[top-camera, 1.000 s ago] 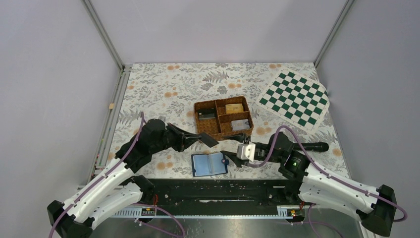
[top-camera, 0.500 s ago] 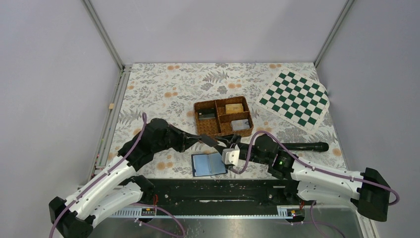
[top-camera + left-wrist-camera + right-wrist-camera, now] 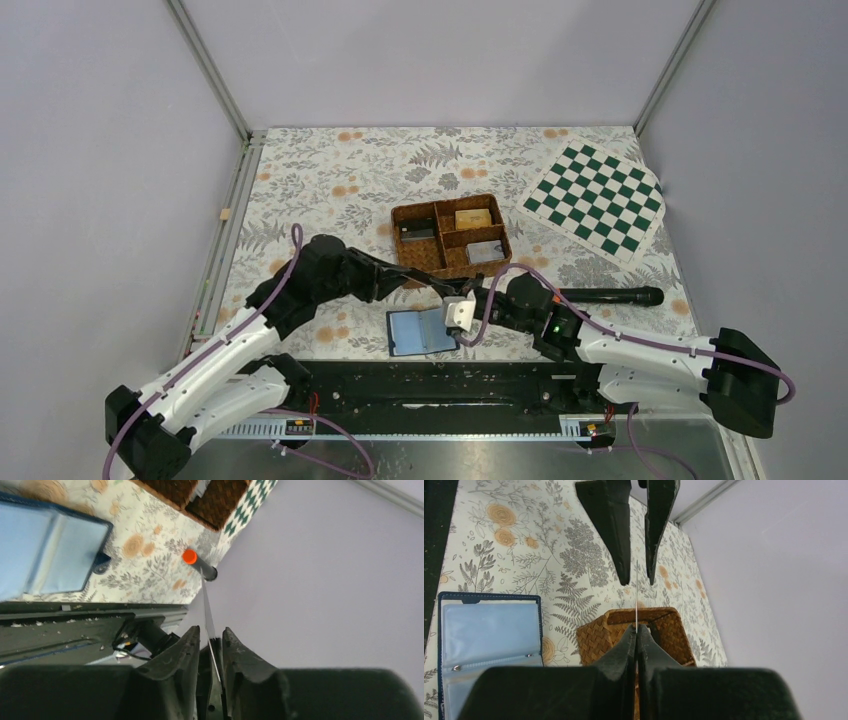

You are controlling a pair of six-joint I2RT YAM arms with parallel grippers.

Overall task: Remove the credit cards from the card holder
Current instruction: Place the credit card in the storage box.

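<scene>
From above I see a surface (image 3: pixel 330 170) covered in a floral print, boxed in by plain grey walls (image 3: pixel 100 150) with aluminium posts (image 3: pixel 205 65) in the far corners. A green chequered mat (image 3: pixel 595 200) lies at the far right, a wicker tray (image 3: pixel 450 238) sits mid-surface, and a black marker (image 3: pixel 610 296) lies nearer on the right. The card holder (image 3: pixel 422 332) lies spread open near the front edge, light blue side up. My left pincer (image 3: pixel 438 288) and right pincer (image 3: pixel 466 296) meet between it and the tray, though I can't read their jaws here. The left wrist camera fills that in: a thin card (image 3: pixel 207 610) stands edge-on between its parted fingers (image 3: pixel 185 650), with a gap on either side near the tips. This view also shows the marker's orange cap (image 3: pixel 189 556). The right wrist camera shows its own pincer clamped on the card's near edge, the left pincer's fingers flanking the card without touching it.
</scene>
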